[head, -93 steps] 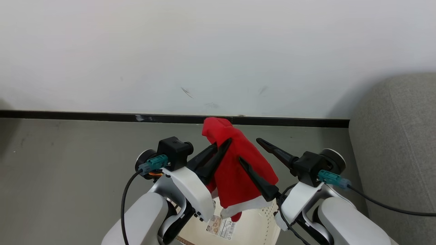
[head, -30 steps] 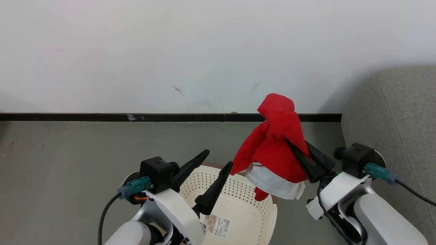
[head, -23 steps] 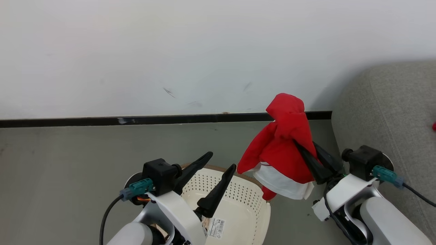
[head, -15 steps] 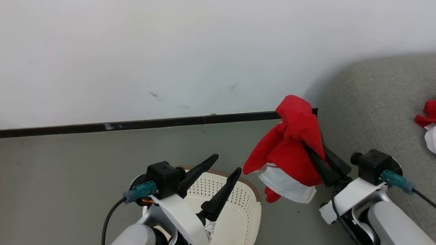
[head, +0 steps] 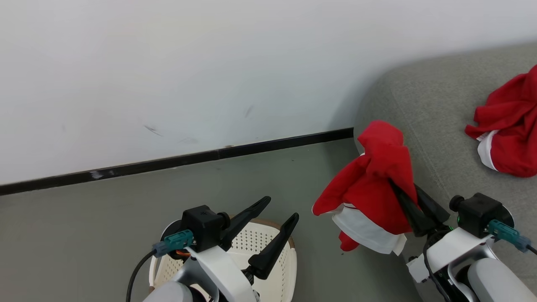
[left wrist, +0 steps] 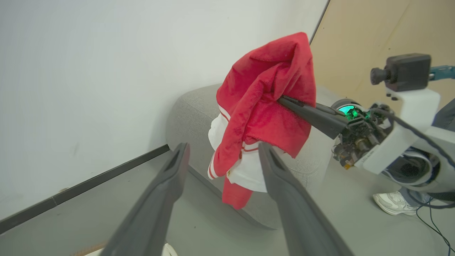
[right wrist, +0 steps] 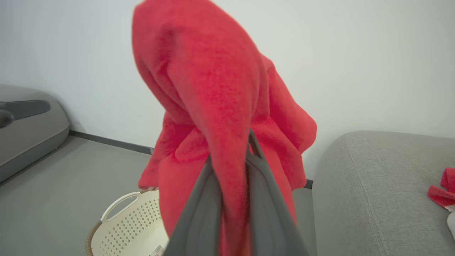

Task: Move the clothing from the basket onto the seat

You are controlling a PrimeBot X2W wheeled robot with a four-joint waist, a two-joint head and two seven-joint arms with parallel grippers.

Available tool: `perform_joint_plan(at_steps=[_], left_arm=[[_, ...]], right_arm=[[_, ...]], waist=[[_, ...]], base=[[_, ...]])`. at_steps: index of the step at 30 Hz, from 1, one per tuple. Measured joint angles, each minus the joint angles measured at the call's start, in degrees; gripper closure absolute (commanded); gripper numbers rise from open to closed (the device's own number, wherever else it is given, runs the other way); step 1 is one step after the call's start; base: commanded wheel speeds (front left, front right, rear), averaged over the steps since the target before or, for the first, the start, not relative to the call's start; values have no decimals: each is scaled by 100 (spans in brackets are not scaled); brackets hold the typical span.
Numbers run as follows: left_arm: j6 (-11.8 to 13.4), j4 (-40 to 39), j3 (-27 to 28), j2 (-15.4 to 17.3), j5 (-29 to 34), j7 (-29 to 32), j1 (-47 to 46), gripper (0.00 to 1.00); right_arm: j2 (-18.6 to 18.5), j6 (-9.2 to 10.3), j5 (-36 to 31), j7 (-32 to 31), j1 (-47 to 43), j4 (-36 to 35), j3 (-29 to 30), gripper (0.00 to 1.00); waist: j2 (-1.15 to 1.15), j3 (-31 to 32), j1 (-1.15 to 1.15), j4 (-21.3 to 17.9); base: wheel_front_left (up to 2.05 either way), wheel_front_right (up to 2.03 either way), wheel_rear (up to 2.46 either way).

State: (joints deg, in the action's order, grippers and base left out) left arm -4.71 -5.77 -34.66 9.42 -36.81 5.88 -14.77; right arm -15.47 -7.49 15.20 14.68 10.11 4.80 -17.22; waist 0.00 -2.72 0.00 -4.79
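Observation:
My right gripper (head: pixel 396 186) is shut on a piece of red clothing (head: pixel 373 180) with a white hem band. It hangs in the air over the floor, right beside the grey seat's (head: pixel 440 105) rounded edge. In the right wrist view the clothing (right wrist: pixel 213 89) drapes over both fingers of the gripper (right wrist: pixel 230 149). Another red piece (head: pixel 509 134) lies on the seat at the far right. My left gripper (head: pixel 282 207) stands open and holds nothing above the cream basket (head: pixel 289 260). From the left wrist, its fingers (left wrist: pixel 224 147) point at the hanging clothing (left wrist: pixel 270 78).
A white wall with a black baseboard (head: pixel 168 161) runs behind the grey floor. A low grey unit (right wrist: pixel 28 121) stands at the left of the right wrist view. A person's white shoe (left wrist: pixel 391 202) and cables lie on the floor beside the seat (left wrist: pixel 192 110).
The head camera has swung to the right, bringing more of the seat and the piece lying on it into view. My right gripper has carried its clothing toward the seat. The left gripper has opened.

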Motion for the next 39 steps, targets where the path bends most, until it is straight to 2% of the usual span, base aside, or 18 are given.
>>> perform_joint_plan(at_steps=[24, 39], left_arm=[[-8, -96, -47, 148, 11, -91, 26, 0], [-8, -245, -15, 196, 65, -202, 102, 0]], right_arm=[[46, 0, -85, 0, -555, -337, 739, 100], [57, 0, -107, 0, -660, -424, 857, 100]], waist=[[0, -94, 0, -1144], [0, -90, 0, -1659]], base=[[0, 0, 0], [0, 0, 0]])
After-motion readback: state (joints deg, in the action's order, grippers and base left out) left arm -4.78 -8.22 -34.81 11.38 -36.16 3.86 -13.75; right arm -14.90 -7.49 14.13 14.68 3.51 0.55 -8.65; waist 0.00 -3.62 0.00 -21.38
